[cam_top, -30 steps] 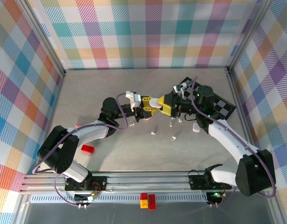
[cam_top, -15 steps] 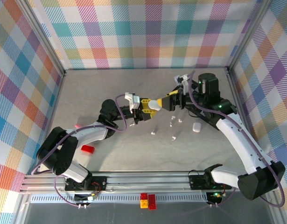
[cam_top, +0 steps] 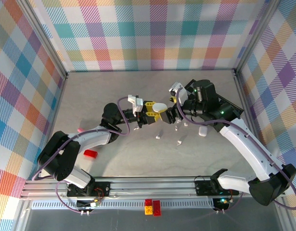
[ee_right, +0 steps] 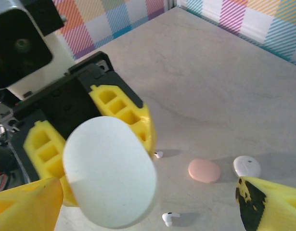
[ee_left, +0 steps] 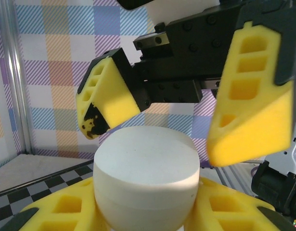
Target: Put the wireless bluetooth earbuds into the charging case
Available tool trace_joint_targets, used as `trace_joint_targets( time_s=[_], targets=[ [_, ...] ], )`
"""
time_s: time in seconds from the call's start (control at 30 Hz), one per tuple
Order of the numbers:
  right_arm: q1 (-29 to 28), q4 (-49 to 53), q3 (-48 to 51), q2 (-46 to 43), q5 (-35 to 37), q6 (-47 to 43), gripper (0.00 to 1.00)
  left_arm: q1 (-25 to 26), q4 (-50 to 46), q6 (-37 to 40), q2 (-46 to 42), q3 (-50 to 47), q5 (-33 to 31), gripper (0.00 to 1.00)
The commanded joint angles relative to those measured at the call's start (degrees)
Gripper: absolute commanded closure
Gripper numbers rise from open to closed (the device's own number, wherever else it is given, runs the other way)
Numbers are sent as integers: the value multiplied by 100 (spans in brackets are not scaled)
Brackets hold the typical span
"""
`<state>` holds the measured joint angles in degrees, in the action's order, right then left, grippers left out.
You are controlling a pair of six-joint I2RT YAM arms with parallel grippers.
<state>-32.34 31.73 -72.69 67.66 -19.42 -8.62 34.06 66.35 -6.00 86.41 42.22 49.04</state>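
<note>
A closed white oval charging case [cam_top: 159, 107] is held above the table in my left gripper [cam_top: 154, 112], which is shut on its lower half [ee_left: 145, 178]. My right gripper [cam_top: 171, 114] stands open right at the case's free end, one yellow finger [ee_left: 109, 96] on each side and not touching it. From the right wrist the case [ee_right: 109, 173] sits between my open fingertips [ee_right: 27, 204]. Small white wireless bluetooth earbuds [cam_top: 158, 136] lie loose on the table below, another [cam_top: 178, 142] nearby, and two show under the case [ee_right: 170, 218] [ee_right: 159, 154].
A second white case [cam_top: 202, 130] lies on the table right of the earbuds, and a pink oval case [ee_right: 204, 171] beside it [ee_right: 247, 166]. A red brick [cam_top: 90, 153] lies front left. A checkered board [cam_top: 232, 108] sits under the right arm.
My right gripper has let its jaws open wider, drawn back from the case, then swung down close to its end again. The left gripper has kept still with the case.
</note>
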Motion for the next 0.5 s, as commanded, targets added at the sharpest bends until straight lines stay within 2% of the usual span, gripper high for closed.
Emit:
trace_joint_targets(
  time_s=[0.0,0.47],
  targets=[
    [-9,-205,-26,-78,236,-149,8,48,359,-128,-28,15,176,64],
    [-11,-645,-108,-99,729,256,8,47,357,-86,-90,-56,124,65]
  ],
)
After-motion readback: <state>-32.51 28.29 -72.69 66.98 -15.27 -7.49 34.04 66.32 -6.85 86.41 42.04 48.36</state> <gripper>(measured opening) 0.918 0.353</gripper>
